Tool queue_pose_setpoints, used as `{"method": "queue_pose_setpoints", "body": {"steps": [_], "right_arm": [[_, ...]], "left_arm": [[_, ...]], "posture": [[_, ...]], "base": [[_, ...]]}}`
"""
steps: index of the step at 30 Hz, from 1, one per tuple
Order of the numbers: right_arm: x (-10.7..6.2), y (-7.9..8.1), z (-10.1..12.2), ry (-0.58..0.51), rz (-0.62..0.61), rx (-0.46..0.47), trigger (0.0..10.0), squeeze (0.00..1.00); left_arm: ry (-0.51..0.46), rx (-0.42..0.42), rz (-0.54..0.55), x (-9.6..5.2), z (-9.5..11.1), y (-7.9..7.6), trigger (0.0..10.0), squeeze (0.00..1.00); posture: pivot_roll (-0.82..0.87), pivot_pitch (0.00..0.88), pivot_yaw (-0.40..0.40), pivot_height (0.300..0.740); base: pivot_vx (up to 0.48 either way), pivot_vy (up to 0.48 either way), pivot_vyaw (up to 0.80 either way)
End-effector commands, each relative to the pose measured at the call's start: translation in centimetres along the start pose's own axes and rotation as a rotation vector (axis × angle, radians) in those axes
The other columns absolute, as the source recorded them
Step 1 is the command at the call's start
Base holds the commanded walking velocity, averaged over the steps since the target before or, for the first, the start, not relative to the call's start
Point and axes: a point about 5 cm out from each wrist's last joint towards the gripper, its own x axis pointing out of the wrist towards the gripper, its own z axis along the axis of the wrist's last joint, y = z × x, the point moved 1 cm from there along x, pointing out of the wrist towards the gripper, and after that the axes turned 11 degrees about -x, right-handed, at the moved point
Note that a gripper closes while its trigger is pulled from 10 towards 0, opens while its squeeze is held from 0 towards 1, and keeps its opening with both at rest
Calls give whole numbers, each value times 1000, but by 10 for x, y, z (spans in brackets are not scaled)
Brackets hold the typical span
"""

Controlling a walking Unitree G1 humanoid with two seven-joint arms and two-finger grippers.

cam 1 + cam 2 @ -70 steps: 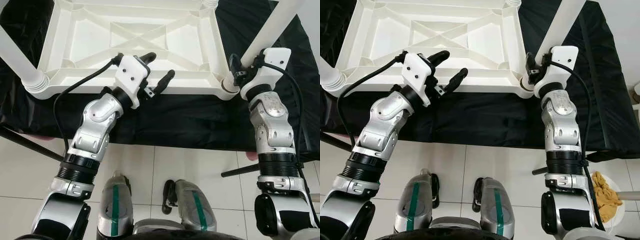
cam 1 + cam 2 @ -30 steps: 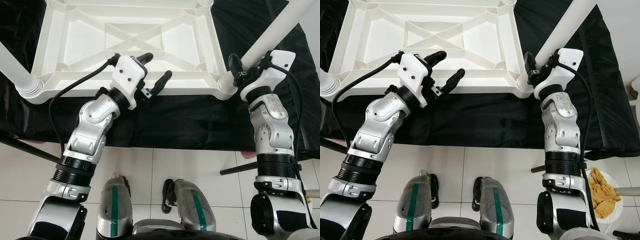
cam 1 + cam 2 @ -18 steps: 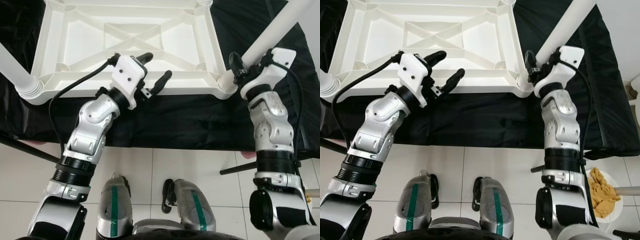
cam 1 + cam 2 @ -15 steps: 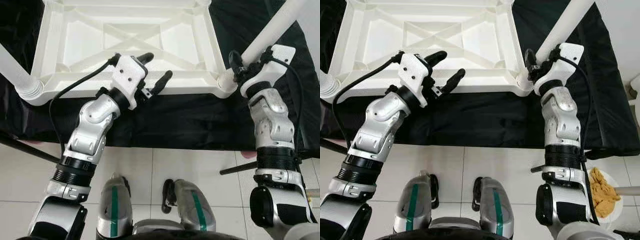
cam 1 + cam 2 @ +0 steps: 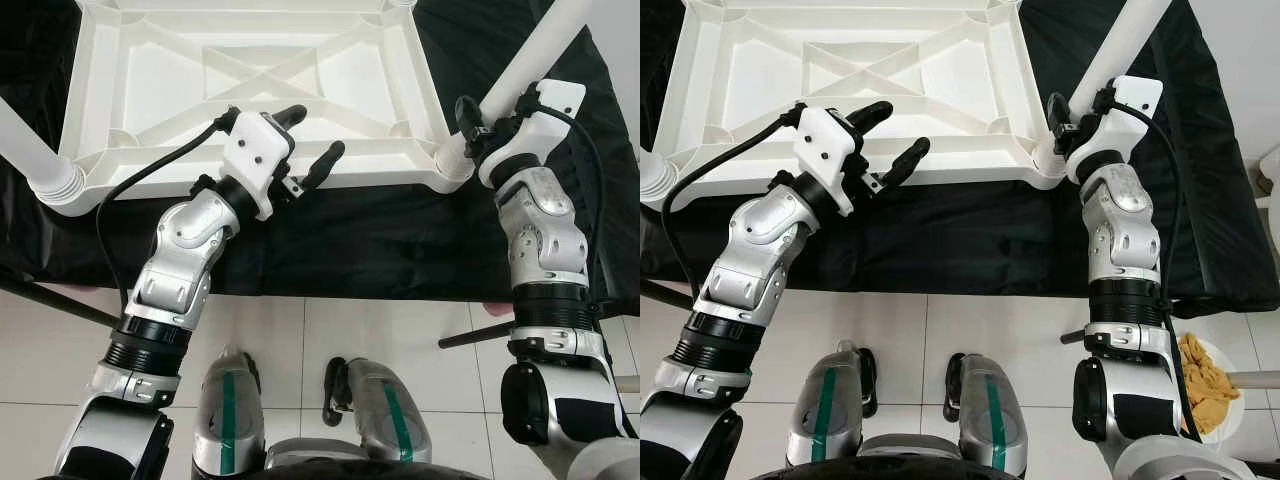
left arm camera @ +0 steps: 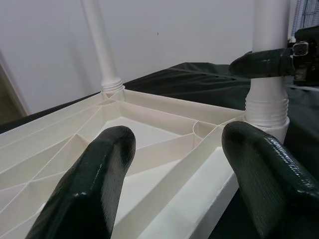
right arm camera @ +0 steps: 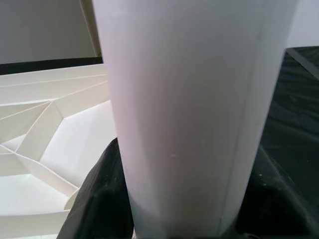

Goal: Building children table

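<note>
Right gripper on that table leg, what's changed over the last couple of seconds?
The right gripper stays shut on the white leg but has rolled its wrist, turning around the leg at the corner socket. The left gripper still hovers open over the upturned tabletop, unchanged.

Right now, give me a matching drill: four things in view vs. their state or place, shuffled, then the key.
Things:
1. left gripper
2. right gripper
3. tabletop
4. cloth

States:
A. black, spread under the tabletop
B. shut on the near right leg
C. open, fingers over the near rim
D. white, upside down, ribs up

Pairs: 1-C, 2-B, 3-D, 4-A
</note>
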Motion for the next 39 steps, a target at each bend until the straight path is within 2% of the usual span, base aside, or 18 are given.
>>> {"method": "queue_pose_setpoints", "body": {"steps": [1, 4, 6, 16, 22, 29, 33, 39], "right_arm": [[-10, 16, -41, 169, 65, 25, 10000, 0], [-13, 17, -42, 167, 70, 38, 10000, 0], [-17, 17, -40, 120, 58, 44, 10000, 0], [-26, 17, -44, 106, 47, 30, 10000, 0], [-28, 24, -40, 62, 69, -31, 10000, 0], [-27, 25, -43, 88, 64, -40, 10000, 0], [-21, 18, -48, 133, 1, -1, 10000, 0], [-19, 18, -50, 143, -17, 11, 10000, 0]], "left_arm": [[1, -1, 6, -2, 0, 0, 10000, 0], [1, -2, 7, -2, 1, 0, 10000, 0], [3, -1, 6, -2, 1, 0, 10000, 0], [2, -2, 7, -2, 1, 0, 10000, 0], [0, -2, 8, -1, 1, 0, 10000, 0], [-1, 0, 9, -1, 1, 1, 10000, 0], [-3, -1, 8, 0, 1, 1, 10000, 0], [-3, 0, 8, 0, 2, 0, 10000, 0]], "posture": [[108, 82, -51, 740], [108, 84, -50, 740], [106, 86, -50, 740], [106, 85, -49, 740], [104, 81, -51, 740], [101, 79, -50, 740], [104, 78, -53, 740], [106, 77, -55, 740]], "base": [[0, 0, 0], [0, 0, 0], [0, 0, 0], [0, 0, 0], [0, 0, 0], [0, 0, 0], [0, 0, 0], [0, 0, 0]]}}
